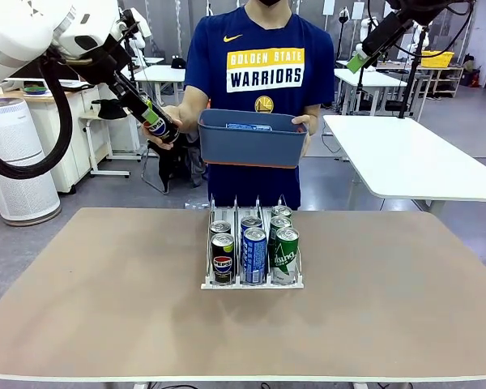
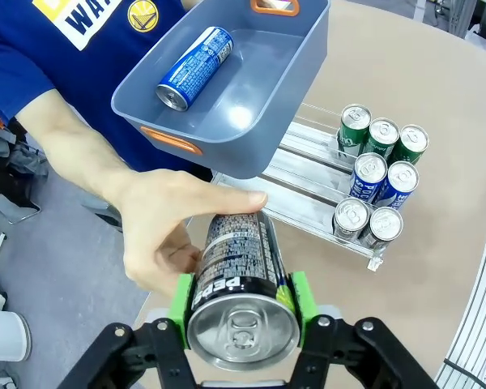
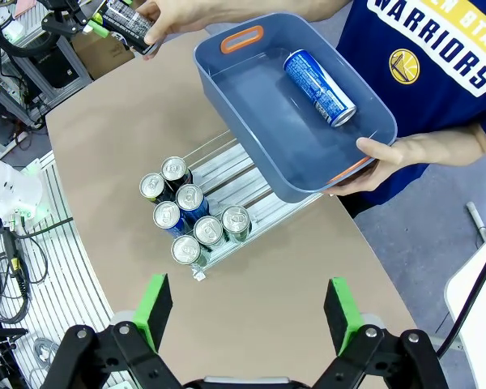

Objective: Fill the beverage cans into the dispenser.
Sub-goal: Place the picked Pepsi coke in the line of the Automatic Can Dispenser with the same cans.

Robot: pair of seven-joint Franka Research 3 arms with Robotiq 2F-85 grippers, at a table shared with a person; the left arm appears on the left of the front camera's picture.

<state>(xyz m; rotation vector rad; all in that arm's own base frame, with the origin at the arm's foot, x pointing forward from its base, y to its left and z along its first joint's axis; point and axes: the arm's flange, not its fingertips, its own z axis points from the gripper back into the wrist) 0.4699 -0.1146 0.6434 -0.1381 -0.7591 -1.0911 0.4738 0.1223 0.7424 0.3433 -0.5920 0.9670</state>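
My left gripper point(image 1: 155, 121) is shut on a black Pepsi can point(image 1: 163, 130) held high at the left, and the person's hand point(image 1: 172, 121) still wraps that can. The left wrist view looks down the can point(image 2: 241, 279) between my green pads point(image 2: 181, 296). The person holds a blue-grey tub point(image 1: 251, 144) with one blue can point(image 2: 194, 66) lying in it. Below it, the dispenser point(image 1: 251, 284) stands mid-table with several cans: black Pepsi point(image 1: 223, 261) on the left, blue point(image 1: 253, 255) in the middle, green point(image 1: 285, 255) on the right. My right gripper point(image 3: 247, 312) hangs open high above the table.
The brown table point(image 1: 105, 292) has wide free room on both sides of the dispenser. The back halves of the dispenser lanes point(image 2: 308, 174) are bare. The tub hovers above the far table edge. White tables point(image 1: 413, 162) stand behind the person.
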